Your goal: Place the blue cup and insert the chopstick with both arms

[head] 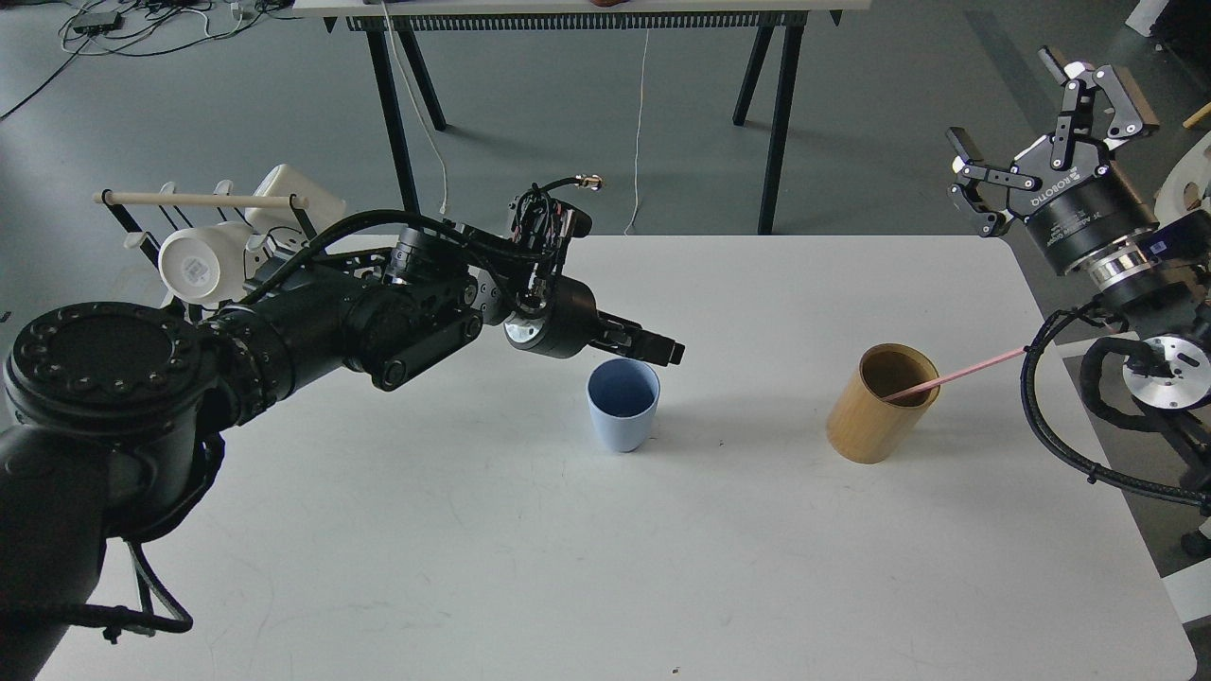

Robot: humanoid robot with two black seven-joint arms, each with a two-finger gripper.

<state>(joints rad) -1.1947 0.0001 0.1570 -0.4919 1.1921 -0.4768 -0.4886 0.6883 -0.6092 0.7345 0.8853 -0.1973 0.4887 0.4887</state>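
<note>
The pale blue cup (623,405) stands upright on the white table (587,549), near its middle. My left gripper (653,346) hovers just above and behind the cup's rim, apart from it, its fingers spread and empty. A thin pale pink chopstick (956,375) leans out of the tan wooden cylinder (878,404) toward the right. My right gripper (1036,113) is raised off the table's right far corner, fingers spread wide, holding nothing.
A rack with white mugs (194,265) and a wooden rod (199,200) stands at the table's far left. A black-legged table (587,9) stands behind. Black cable hoses (1060,435) hang by the right edge.
</note>
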